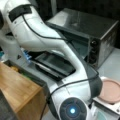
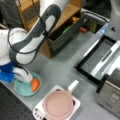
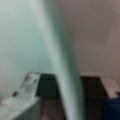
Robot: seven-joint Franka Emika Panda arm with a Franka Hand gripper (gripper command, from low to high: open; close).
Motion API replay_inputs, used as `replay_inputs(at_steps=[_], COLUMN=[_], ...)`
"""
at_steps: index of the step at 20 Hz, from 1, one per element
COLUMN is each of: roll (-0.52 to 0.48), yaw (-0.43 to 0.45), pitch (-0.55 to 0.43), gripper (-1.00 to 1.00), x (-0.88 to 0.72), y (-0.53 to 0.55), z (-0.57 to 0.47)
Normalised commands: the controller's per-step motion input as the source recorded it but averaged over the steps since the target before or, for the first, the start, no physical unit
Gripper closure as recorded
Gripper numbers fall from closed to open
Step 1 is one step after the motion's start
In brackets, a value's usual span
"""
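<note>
In a front view my gripper (image 2: 18, 76) hangs low at the left over a teal plate (image 2: 21, 88) near the table's front edge. My shut fingers are at the plate's left rim, away from an orange object (image 2: 35, 84) lying on the plate's right side. The wrist view is filled by the teal plate (image 3: 22, 37) from very close, with its rim (image 3: 62, 62) running down the middle and a grey finger (image 3: 22, 100) at the lower left. In a front view the gripper is out of the picture.
A pink pan (image 2: 58, 105) sits on a white hob (image 2: 37, 111) right of the plate, also seen as the pink pan (image 1: 111, 91). A toaster oven (image 1: 87, 32) stands behind with its door (image 1: 53, 63) folded down. A wooden shelf (image 1: 17, 85) and a grey bin (image 2: 65, 35) stand beside it.
</note>
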Motion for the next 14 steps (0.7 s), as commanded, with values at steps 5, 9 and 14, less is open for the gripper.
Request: replay_inputs(at_steps=[5, 9, 14], roll=[-0.054, -0.079, -0.096], yaw=[0.075, 0.063, 0.05], pitch=[0.047, 0.037, 0.031], gripper=[-1.0, -1.0, -1.0], x=[0.14, 0.13, 0.12], y=[0.12, 0.06, 0.03], z=[0.03, 0.02, 0.0])
